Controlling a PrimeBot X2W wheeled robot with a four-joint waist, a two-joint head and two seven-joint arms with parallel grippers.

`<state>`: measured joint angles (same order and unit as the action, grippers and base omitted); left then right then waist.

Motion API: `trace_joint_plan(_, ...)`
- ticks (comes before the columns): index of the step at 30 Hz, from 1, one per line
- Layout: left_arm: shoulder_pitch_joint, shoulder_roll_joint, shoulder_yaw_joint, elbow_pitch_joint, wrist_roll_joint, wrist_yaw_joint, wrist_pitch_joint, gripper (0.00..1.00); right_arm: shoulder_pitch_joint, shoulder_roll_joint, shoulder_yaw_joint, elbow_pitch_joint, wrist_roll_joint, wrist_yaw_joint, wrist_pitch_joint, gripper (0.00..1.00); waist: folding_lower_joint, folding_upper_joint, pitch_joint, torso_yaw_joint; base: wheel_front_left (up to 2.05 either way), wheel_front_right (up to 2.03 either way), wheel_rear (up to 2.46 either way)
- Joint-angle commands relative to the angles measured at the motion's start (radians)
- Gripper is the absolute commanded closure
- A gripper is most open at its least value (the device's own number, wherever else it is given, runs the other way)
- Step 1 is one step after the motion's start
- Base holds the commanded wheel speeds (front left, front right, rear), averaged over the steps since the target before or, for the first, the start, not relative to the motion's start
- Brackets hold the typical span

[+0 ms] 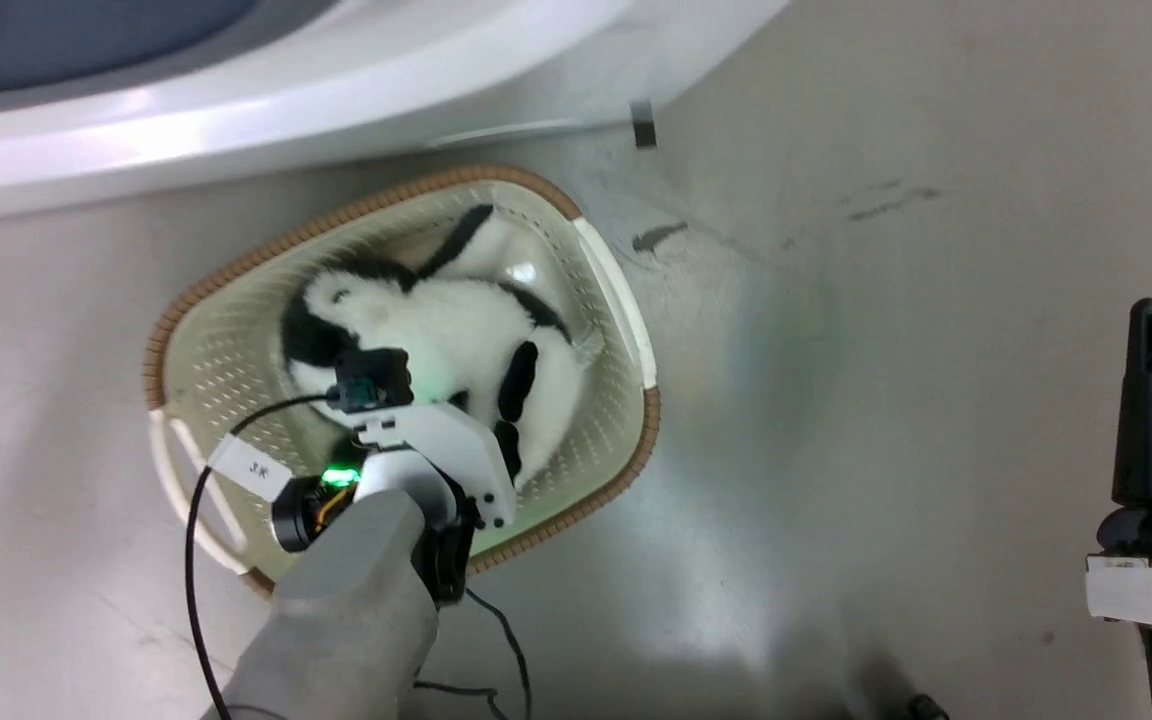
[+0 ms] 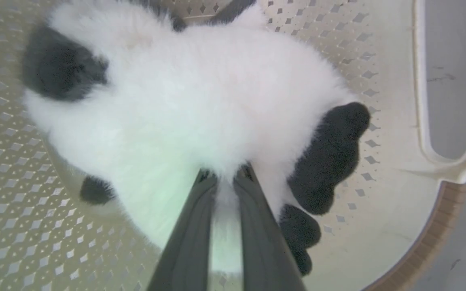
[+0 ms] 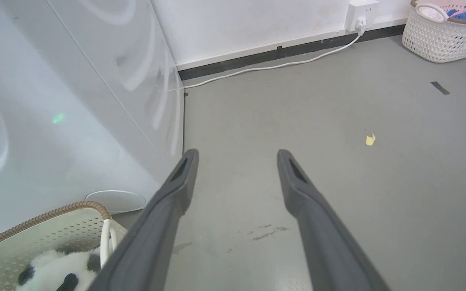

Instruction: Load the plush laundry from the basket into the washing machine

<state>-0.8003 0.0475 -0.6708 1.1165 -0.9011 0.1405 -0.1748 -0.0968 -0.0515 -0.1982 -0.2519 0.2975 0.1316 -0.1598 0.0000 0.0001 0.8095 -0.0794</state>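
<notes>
Because the fluffy panda plush lies in the perforated cream basket beside the glossy washing machine, the head view suggests lifting straight up past the woven-look rim. In the left wrist view the left gripper has its fingers clenched on soft white fur, a shallow pinch likely to slip. In the right wrist view the right gripper holds its fingers spread, empty.

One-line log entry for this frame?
phase: grasp | left pincer: shut on plush laundry | plush laundry: in basket | right pincer: open, above floor
</notes>
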Motion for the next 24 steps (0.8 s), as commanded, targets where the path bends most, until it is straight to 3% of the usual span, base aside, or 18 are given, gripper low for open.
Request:
trace_joint_plan(1,0.014,0.003,-0.007,-0.007,-0.006,-0.007,-0.009,1.0,-0.025,0.001,0.002,0.002,-0.008,-0.001,0.002,0.0,0.0,-0.0001,-0.032,0.02,0.0,0.0,0.0)
trace_joint_plan(10,0.071,0.003,-0.031,-0.032,-0.069,-0.041,-0.052,1.0,-0.027,0.001,0.018,0.022,-0.018,-0.001,0.015,0.0,0.0,-0.0001,-0.144,0.069,0.0,0.0,0.0)
trace_joint_plan(18,0.144,0.003,0.01,-0.086,-0.096,-0.065,-0.085,1.0,-0.013,0.001,0.033,0.057,-0.019,-0.001,0.017,0.0,0.0,-0.0001,-0.264,0.098,0.0,0.0,0.0)
trace_joint_plan(24,0.23,0.02,0.104,-0.231,-0.019,-0.039,-0.087,1.0,0.015,0.001,0.04,0.086,-0.017,-0.001,0.02,0.0,0.0,-0.0001,-0.37,0.118,0.0,0.0,0.0)
